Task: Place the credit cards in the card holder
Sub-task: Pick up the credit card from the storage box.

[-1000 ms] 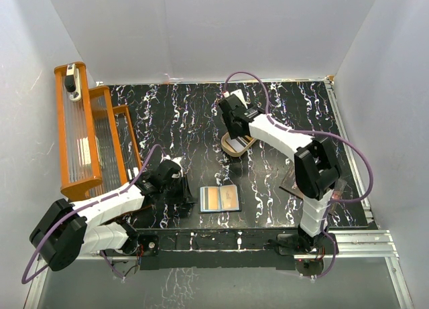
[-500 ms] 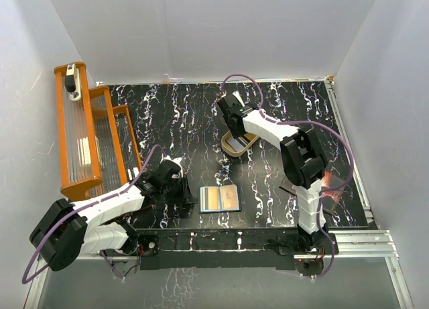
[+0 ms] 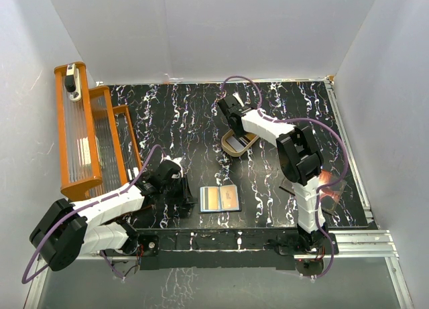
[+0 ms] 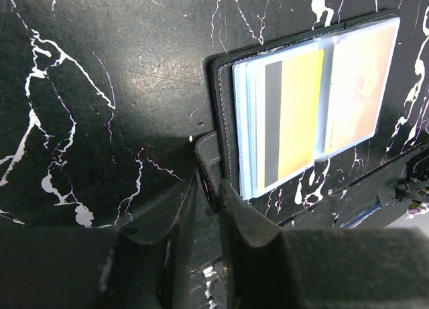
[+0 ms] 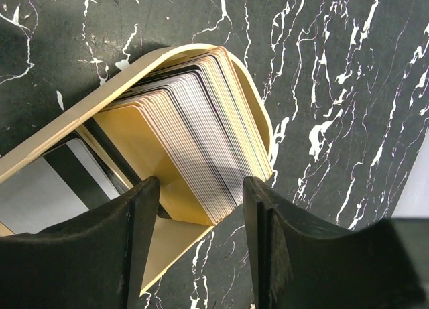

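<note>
at the far left an orange slatted rack (image 3: 82,138) stands against the wall, out of play; beside it my left gripper (image 4: 208,188) lies low on the black white-veined table top (image 3: 167,121), jaws drawn narrow and nipped on the black tab at the edge of the small black folding card holder (image 4: 223,88); i judge that hold pins the wallet open and flat so it cannot slide when a card is pushed in; the holder lies spread near the table's front edge, between the two arm bases, with a yellow black-striped card (image 4: 295,114) in one clear sleeve and an orange-tinted card (image 4: 355,74) in the next; well apart, farther back and to the right, sits the tan oval tray (image 5: 80,114) with the stack of thin plastic credit cards (image 5: 181,135), gold, grey and pale, leaning on edge; that lean leaves a corner free to pinch, which is why my right gripper (image 5: 199,188) hangs above it; its jaws stand wide, one either side of the stack's lower corner, holding nothing; the step in hand, as i read it, is taking one card; the risk is nipping several at once.
</note>
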Robot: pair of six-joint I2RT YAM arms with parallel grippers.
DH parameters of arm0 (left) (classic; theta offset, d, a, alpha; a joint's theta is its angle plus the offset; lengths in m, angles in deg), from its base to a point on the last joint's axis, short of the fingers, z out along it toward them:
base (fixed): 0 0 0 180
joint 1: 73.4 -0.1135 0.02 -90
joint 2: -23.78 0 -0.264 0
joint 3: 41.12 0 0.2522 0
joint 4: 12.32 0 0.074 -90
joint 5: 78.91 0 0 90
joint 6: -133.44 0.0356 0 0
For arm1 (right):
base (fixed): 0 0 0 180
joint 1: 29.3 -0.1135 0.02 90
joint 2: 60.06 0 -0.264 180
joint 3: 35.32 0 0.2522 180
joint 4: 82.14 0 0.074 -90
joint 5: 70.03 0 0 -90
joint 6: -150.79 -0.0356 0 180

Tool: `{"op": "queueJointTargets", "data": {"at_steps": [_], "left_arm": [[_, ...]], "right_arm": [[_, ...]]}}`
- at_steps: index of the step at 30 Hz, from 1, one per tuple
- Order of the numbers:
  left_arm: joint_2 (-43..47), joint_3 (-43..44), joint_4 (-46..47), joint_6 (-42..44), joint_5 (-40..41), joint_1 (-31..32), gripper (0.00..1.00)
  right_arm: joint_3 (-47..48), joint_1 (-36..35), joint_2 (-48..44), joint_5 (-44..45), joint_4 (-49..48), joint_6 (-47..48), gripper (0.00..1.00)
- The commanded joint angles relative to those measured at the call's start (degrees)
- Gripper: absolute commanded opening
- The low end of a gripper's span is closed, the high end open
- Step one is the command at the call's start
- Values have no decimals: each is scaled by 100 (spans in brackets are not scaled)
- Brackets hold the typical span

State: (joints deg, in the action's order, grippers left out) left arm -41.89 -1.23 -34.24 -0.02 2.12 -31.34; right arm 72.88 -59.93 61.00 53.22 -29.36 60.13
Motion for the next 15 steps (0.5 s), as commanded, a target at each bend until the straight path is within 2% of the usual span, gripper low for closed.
{"op": "queueJointTargets", "data": {"at_steps": [1,15], "left_arm": [[59,-29,-69,48,27,-14,19],[-69,41,-78,70,59,-16,19]], "right_arm": [[273,84,58,255,-176,134,49],[260,224,-58,271,-202,304,38]]}}
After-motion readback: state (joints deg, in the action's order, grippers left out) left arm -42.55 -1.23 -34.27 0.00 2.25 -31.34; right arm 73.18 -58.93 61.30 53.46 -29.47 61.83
